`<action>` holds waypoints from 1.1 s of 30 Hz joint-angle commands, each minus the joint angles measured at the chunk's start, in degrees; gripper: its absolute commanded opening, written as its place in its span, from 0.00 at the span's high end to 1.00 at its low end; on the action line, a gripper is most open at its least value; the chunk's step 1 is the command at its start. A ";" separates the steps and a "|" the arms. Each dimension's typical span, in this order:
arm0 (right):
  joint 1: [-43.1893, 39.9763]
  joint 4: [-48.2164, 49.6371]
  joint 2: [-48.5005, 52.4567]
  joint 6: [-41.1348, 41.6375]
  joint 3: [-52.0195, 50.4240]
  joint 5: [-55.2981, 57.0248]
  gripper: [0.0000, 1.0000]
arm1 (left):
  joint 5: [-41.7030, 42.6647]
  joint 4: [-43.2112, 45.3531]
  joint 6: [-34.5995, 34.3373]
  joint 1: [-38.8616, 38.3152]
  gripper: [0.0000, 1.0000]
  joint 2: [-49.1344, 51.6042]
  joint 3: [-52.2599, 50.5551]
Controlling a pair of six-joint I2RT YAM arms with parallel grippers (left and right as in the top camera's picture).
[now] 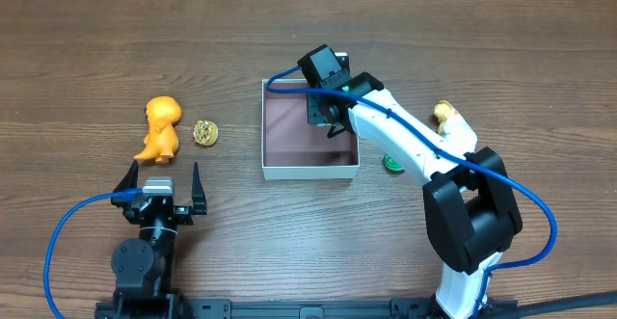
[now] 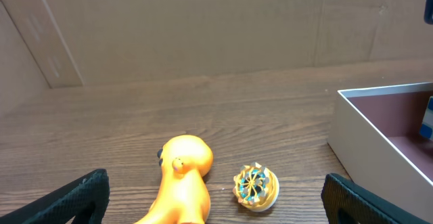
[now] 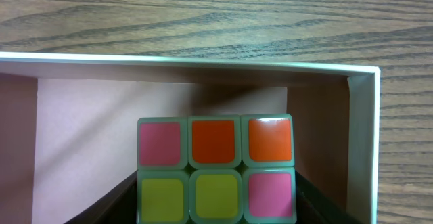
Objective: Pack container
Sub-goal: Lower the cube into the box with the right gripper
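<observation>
The left gripper [image 1: 161,182], jaws spread wide, sits near an orange plastic dinosaur figure [image 1: 159,126] and a small round gold patterned toy [image 1: 205,133], while mid-table the shallow white-walled square container [image 1: 308,172] lies under the right gripper [image 1: 326,117], whose jaws pinch a multicoloured puzzle cube [image 3: 216,171].

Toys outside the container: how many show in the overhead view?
4. Orange figure and small round patterned toy lie left of the container; a green item and a yellowish toy lie right of it, partly hidden by the right arm; more may be hidden.
</observation>
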 commanded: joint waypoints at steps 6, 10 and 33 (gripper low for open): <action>-0.26 0.48 0.50 -0.20 -0.15 1.05 0.47 | 0.85 0.11 -0.48 0.35 0.00 -0.15 -0.17; -0.26 0.48 0.50 -0.20 -0.15 1.05 0.47 | 0.85 0.13 -0.48 0.35 0.00 -0.15 -0.17; -0.26 0.42 0.48 -0.17 0.13 1.03 0.32 | 0.85 0.11 -0.48 0.35 0.00 -0.15 -0.17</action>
